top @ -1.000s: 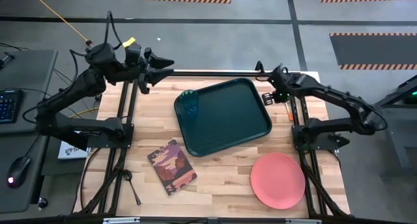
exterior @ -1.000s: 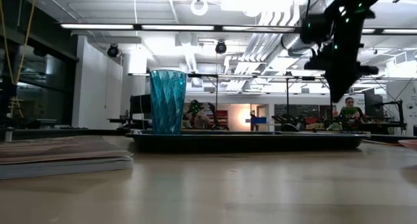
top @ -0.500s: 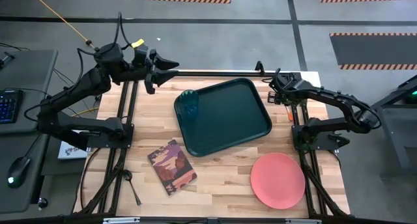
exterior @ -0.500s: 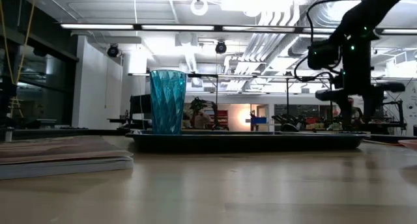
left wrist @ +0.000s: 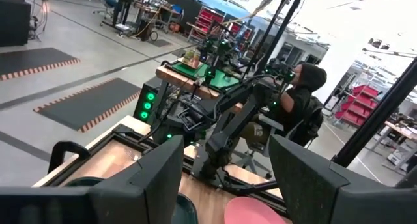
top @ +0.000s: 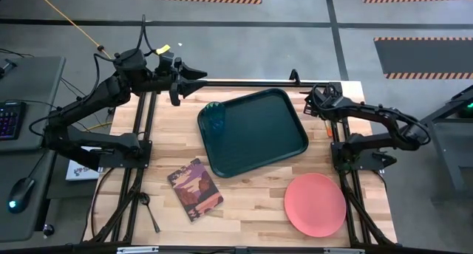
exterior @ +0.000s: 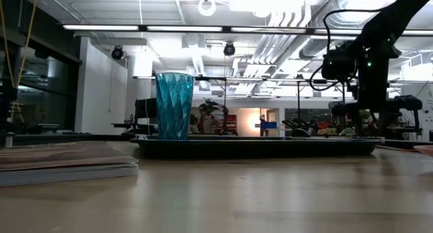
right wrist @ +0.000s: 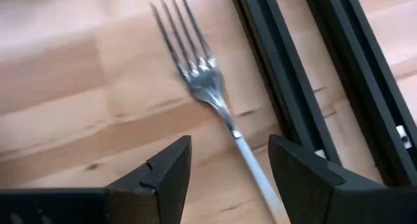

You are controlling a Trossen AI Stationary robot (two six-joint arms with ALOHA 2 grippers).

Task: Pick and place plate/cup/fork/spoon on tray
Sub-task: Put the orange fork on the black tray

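Note:
The fork (right wrist: 202, 74), silver tines and pale handle, lies flat on the wood by a black rail at the table's far right; an orange bit of it (top: 327, 128) shows from above. My right gripper (right wrist: 228, 152) hangs open just over it, a finger on either side of the handle, touching nothing. The teal cup (top: 214, 118) stands upright in the far-left corner of the green tray (top: 259, 128). The pink plate (top: 315, 204) lies on the table at the near right. The dark spoon (top: 150, 210) lies near the left front. My left gripper (top: 201, 75) waits open, high over the far left.
A maroon-covered book (top: 195, 189) lies on the table in front of the tray. Black frame rails (right wrist: 287, 74) run close beside the fork on the table's right side. A person sits at a bench beyond the table (left wrist: 303, 100).
My right gripper has come down toward the table's far right, over the fork, and has opened from a shut point to spread fingers. My left gripper has drifted a little toward the table's right, staying open. The cup, tray, plate and book have kept still.

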